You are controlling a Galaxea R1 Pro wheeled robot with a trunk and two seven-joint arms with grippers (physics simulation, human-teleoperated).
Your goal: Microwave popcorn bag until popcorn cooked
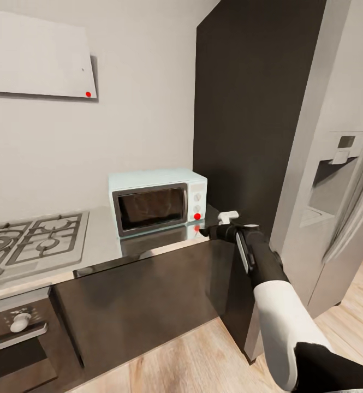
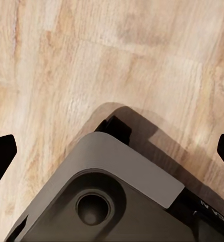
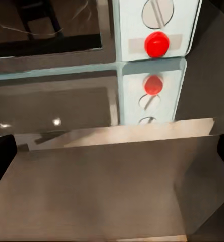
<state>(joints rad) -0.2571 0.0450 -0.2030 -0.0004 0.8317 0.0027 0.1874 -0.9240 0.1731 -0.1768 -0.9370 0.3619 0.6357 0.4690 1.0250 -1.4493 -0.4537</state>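
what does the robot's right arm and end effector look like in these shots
In the head view, the right arm has a smooth white shell on its middle section, black segments above and below it, and a thin pale strip along the black forearm. The right end effector is black with a small white block on top. In the wrist views, the fingertips are dark wedges.

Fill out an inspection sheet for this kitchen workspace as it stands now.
Surface: grey reflective countertop, mirroring the microwave's front.
Job's things: microwave stands on the countertop by the dark tall panel, door shut; red button at the bottom of its knob panel. Popcorn bag: nothing seen.
Clutter: nothing seen.
Grippers: right gripper reaches toward the microwave's knob panel, short of the red button; open or shut cannot be told. Left gripper's dark fingertips stand wide apart over the wooden floor, holding nothing.
Cables: nothing seen.
Surroundings: gas hob, built-in oven, steel fridge.
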